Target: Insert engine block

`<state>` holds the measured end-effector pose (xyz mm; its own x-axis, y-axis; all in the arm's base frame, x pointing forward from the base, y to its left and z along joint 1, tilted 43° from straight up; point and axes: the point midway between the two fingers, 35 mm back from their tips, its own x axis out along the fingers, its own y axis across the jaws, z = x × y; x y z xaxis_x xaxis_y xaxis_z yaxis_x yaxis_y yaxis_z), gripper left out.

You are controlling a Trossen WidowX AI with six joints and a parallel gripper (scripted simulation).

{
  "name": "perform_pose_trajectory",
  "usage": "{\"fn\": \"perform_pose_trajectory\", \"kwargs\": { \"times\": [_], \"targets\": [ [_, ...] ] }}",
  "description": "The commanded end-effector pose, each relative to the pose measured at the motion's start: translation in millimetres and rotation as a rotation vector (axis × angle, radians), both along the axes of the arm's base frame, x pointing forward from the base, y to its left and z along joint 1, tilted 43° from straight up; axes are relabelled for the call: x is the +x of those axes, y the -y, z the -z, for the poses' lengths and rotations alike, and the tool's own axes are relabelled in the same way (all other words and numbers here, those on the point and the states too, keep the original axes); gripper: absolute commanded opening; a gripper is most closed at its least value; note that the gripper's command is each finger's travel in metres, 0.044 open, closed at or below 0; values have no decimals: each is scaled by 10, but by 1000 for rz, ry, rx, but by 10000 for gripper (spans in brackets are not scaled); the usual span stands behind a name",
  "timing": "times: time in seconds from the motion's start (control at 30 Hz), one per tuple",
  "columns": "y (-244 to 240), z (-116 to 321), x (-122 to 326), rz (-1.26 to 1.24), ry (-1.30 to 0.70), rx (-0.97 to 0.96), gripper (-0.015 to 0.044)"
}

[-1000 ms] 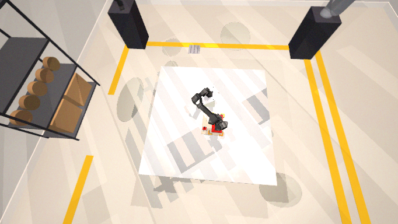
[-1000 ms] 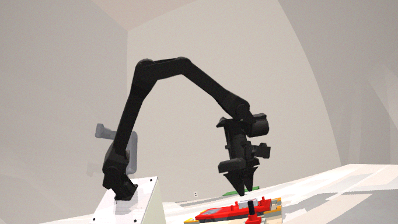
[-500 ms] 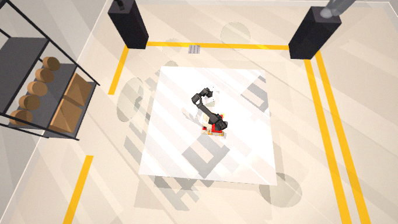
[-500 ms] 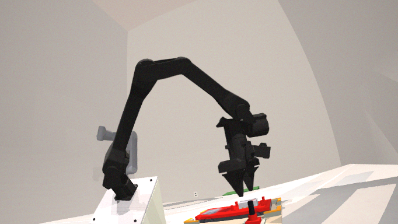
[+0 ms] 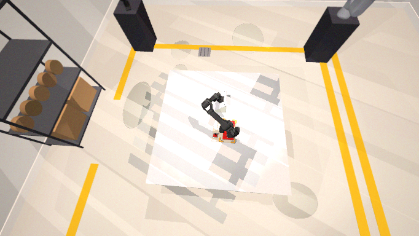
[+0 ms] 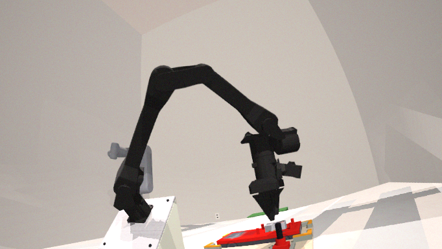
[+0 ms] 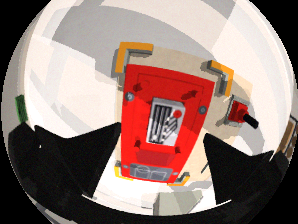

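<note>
The red car body (image 5: pixel 225 136) (image 6: pixel 253 236) (image 7: pixel 192 135) lies flat between orange corner brackets. The grey engine block (image 6: pixel 269 227) (image 7: pixel 159 122) is at the opening in its middle, slots up, with a red dot on top. In the exterior view its upper part stands above the red surface; how deep its lower part sits is hidden. It looks slightly turned against the body in the wrist view. My gripper (image 6: pixel 273 219) (image 7: pixel 165 132) is open and points down just above the block, fingers apart on both sides. The rib inside the opening is not visible.
A red switch with a black lever (image 6: pixel 279 231) (image 7: pixel 238 111) stands upright beside the car body. Orange brackets (image 7: pixel 137 48) stand at the beige base's corners. A green item (image 6: pixel 269 213) (image 7: pixel 20 109) lies farther off. The white wedge mount (image 6: pixel 142 231) carries the arm.
</note>
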<state>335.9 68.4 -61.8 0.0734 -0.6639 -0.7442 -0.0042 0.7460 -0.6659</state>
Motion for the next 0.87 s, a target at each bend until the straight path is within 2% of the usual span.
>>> {"fn": "perform_pose_trajectory", "kwargs": {
  "times": [0.0, 0.43, 0.83],
  "targets": [
    [12, 8, -10, -10, -11, -4, 335],
    [12, 8, -10, -10, -11, -4, 0],
    [12, 8, -10, -10, -11, -4, 0]
  ]
}}
